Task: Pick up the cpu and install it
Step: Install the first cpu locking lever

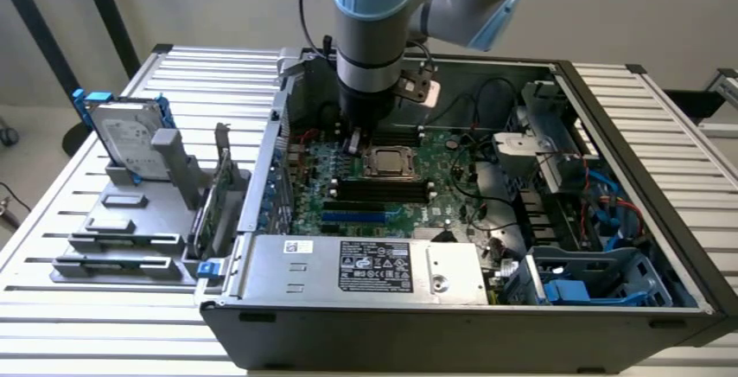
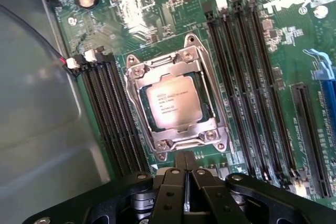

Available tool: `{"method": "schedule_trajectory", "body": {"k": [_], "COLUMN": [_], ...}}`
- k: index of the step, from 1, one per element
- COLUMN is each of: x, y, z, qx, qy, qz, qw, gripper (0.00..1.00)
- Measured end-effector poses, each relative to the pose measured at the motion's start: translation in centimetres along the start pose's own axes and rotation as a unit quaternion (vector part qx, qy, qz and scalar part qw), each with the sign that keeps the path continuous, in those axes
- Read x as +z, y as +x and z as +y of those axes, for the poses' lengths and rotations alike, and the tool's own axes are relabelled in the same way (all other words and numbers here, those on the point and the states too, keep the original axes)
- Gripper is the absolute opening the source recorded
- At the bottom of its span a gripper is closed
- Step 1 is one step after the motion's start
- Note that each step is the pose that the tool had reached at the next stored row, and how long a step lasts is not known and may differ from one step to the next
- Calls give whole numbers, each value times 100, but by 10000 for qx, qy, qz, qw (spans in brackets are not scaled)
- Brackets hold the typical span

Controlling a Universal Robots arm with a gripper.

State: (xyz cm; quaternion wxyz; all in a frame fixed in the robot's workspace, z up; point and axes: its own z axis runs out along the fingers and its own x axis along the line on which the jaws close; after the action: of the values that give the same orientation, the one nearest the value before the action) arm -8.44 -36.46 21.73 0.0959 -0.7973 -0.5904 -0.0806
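A: Start with the biggest thing. What's on the bench?

B: An open computer case (image 1: pixel 645 247), lying on its side, with the green motherboard (image 1: pixel 346 169) inside. Take the motherboard as the landmark.

A: And the arm?

B: It reaches down into the case, over the board's far edge.

A: Where's the cpu?

B: The cpu (image 2: pixel 170 103) sits in the socket frame (image 2: pixel 178 100) near the board's middle, between two banks of black memory slots (image 2: pixel 113 114), its silver top facing up.

A: The gripper?

B: The gripper (image 2: pixel 185 169) is closed, holding nothing. It hangs just beside the socket's edge, above the board; the chip lies straight ahead of its fingertips. Being square, the chip has no long axis.
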Motion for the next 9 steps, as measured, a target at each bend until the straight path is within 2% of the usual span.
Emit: {"method": "schedule_trajectory", "body": {"k": [1,4,9], "x": [3,8,8], "y": [8,25,25], "z": [-3,-7,-9], "qx": [-34,-127,-134], "qy": [-11,7,8], "qz": [4,0,1], "qw": [10000,9999,9999], "gripper": [11,11,11]}}
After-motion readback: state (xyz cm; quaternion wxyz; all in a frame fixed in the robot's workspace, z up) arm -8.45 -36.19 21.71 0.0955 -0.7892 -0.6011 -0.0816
